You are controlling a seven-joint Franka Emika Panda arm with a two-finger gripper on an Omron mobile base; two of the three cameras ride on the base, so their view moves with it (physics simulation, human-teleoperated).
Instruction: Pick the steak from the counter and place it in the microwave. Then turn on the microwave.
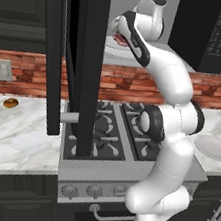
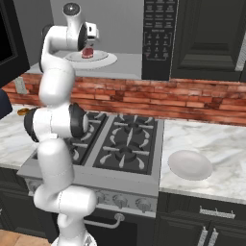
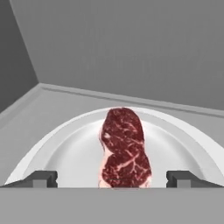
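Steak (image 3: pixel 124 148) is lying flat on the white plate (image 3: pixel 70 148) inside the microwave (image 2: pixel 158 38), at plate centre in the hand view. Gripper (image 3: pixel 111 178) is standing with jaws spread wide, one fingertip at 8 o'clock of the meat, the other at 4 o'clock, neither touching it. Nothing is being held.

Step in hand, as I judge it: the placing is done, and the release looks complete. Next move is calling for the arm to draw straight back out of the cavity, then the door (image 1: pixel 84 63) to be swung shut, then the keypad (image 2: pixel 156 33) pressed.

Around: stovetop (image 2: pixel 120 144) sitting below the microwave; a second pale plate (image 2: pixel 190 165) resting on the counter (image 2: pixel 221 149) at 3 o'clock of the stove; a small orange-brown item (image 1: pixel 10 102) lying on the counter's far left side. The open door is hanging out over the stove, close beside the arm. That is the likely snag on withdrawal.
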